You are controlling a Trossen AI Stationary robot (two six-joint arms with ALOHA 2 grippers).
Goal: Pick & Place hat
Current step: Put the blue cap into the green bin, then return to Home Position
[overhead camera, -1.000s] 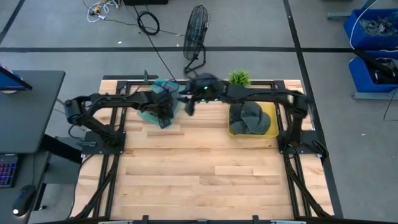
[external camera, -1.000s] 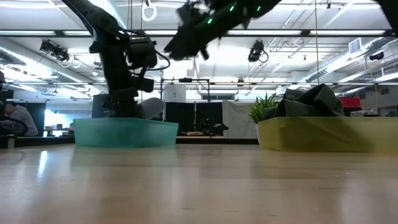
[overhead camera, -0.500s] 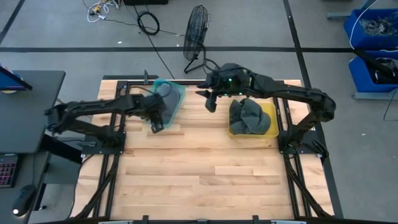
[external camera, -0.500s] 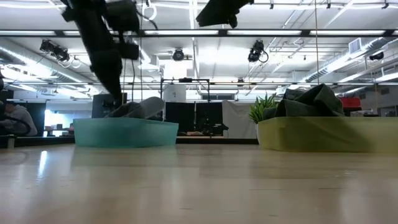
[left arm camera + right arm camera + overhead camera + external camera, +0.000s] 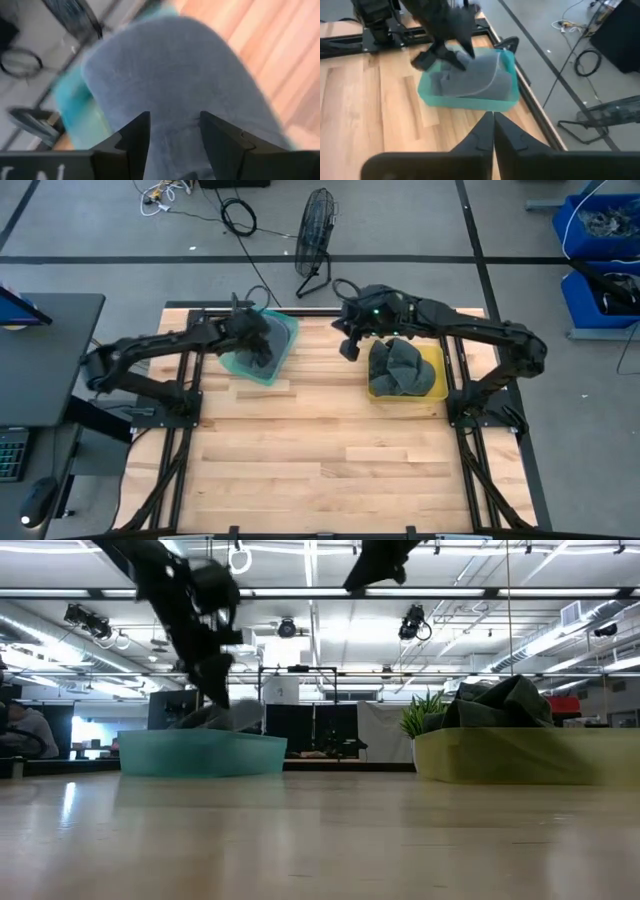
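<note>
Left gripper, fingers apart, hovers over the grey hat lying in the teal bin; descending off-centre could snag fabric and drag it out

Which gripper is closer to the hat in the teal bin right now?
Left. The left gripper is right over the hat in the teal bin, jaws open. The right gripper hangs between that bin and the yellow bin, jaws shut.

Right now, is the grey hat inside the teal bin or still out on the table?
Inside. The right wrist view shows the grey hat lying within the teal bin, and the left gripper is open right over it.
</note>
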